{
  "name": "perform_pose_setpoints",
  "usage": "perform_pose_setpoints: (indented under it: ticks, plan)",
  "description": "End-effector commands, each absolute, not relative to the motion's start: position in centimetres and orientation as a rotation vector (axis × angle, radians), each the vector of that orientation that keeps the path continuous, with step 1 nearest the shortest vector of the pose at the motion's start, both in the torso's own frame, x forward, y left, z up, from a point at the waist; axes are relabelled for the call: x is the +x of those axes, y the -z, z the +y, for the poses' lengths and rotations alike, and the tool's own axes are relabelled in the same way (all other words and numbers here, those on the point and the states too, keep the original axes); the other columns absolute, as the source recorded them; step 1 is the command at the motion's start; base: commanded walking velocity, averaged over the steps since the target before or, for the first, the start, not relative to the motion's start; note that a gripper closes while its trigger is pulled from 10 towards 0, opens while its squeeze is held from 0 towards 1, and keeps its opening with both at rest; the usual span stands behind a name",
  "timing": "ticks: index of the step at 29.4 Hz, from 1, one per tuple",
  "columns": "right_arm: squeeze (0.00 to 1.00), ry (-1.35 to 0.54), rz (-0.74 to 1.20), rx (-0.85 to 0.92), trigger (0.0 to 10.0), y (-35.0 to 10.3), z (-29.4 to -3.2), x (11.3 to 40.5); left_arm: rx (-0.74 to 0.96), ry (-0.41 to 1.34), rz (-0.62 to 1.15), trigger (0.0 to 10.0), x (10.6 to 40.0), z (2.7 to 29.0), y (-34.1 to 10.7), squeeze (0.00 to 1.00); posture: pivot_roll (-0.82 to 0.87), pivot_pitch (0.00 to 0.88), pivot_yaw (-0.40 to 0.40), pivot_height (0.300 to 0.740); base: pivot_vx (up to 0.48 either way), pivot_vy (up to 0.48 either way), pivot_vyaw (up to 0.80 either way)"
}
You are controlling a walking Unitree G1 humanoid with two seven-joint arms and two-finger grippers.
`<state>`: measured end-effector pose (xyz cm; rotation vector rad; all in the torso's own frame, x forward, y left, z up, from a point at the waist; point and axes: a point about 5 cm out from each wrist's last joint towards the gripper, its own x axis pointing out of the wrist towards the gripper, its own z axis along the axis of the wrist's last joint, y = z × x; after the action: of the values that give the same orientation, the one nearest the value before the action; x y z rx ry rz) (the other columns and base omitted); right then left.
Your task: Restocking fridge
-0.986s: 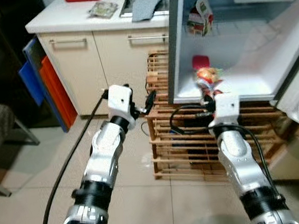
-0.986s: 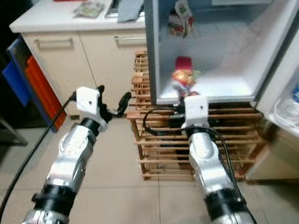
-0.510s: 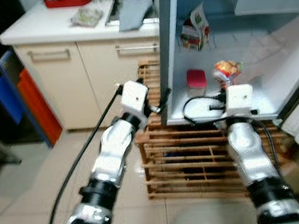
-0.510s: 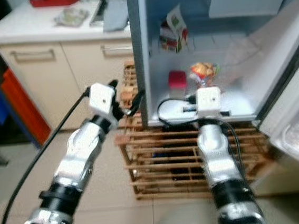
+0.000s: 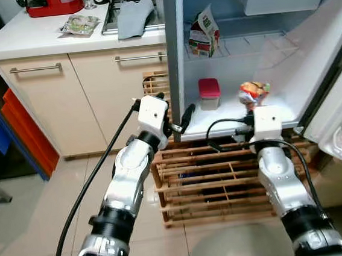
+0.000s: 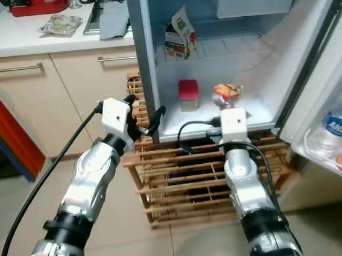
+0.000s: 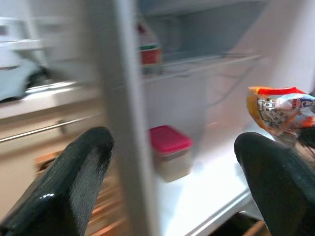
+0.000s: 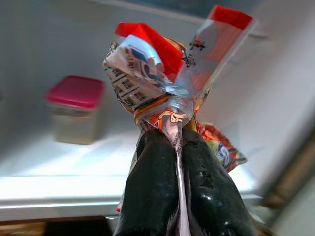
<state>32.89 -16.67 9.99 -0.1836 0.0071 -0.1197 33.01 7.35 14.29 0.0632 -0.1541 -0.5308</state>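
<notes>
Fridge (image 5: 289,101) holds carton (image 5: 204,35), red-lidded tub (image 5: 209,93); right fingers (image 8: 197,182) pinch snack bag (image 5: 252,91), left fingers (image 7: 78,177) spread

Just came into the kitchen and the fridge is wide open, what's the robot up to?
It is restocking the fridge. The right gripper is shut on a crinkly orange and red snack bag, holding it over the white bottom shelf, near a small red-lidded plastic container. The left gripper is open, beside the fridge's grey side wall. A carton stands on the wire shelf above.
</notes>
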Motion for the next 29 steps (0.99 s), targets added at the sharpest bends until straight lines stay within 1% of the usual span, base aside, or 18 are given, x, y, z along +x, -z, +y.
perform_pose_setpoints:
  ticks: [1, 4, 15, 19, 23, 24, 25, 29]
  plan:
    - [0.0, 0.135, -0.008, -0.184, 0.0, -10.3, -17.2, 33.1, 0.047, 0.543, -0.175, 10.0, 32.8, 7.1, -14.8, 0.0, -0.09, 0.0, 0.019, 0.74, 0.401, -0.251, 0.0]
    - [0.0, 0.117, -0.006, -0.185, 0.0, -10.4, -16.7, 33.4, 0.049, 0.513, -0.164, 10.0, 32.9, 7.4, -14.6, 0.0, -0.09, 0.0, 0.019, 0.74, 0.43, -0.082, 0.0]
    - [0.0, 0.051, 0.017, -0.174, 0.0, -10.2, -15.8, 34.0, 0.036, 0.511, -0.179, 10.0, 32.8, 7.4, -14.9, 0.0, -0.09, 0.0, 0.019, 0.74, 0.452, 0.0, 0.0]
    - [0.0, -0.008, 0.033, -0.152, 0.0, -10.2, -14.8, 34.4, 0.048, 0.489, -0.198, 10.0, 32.9, 7.6, -15.3, 0.0, -0.08, 0.0, 0.021, 0.74, 0.0, 0.0, 0.0]
    - [0.0, -0.031, 0.074, -0.074, 0.0, -10.1, -14.1, 34.9, 0.08, 0.511, -0.207, 10.0, 32.8, 7.4, -15.6, 0.0, -0.08, 0.0, 0.021, 0.74, 0.0, 0.0, 0.0]
    - [0.0, -0.018, 0.096, -0.078, 0.0, -9.9, -14.0, 35.3, 0.165, 0.587, -0.231, 10.0, 32.4, 6.7, -16.0, 0.0, -0.06, 0.0, 0.02, 0.74, 0.0, 0.0, 0.0]
    - [0.0, -0.01, 0.111, -0.075, 0.0, -9.7, -14.0, 35.4, 0.21, 0.615, -0.229, 10.0, 32.3, 6.6, -16.2, 0.0, -0.05, 0.0, 0.018, 0.74, 0.0, 0.0, 0.0]
    - [0.0, 0.042, 0.169, -0.07, 0.0, -9.3, -13.6, 36.1, 0.276, 0.7, -0.174, 10.0, 32.3, 7.8, -16.8, 0.0, 0.0, 0.0, 0.026, 0.74, 0.0, 0.0, 0.0]
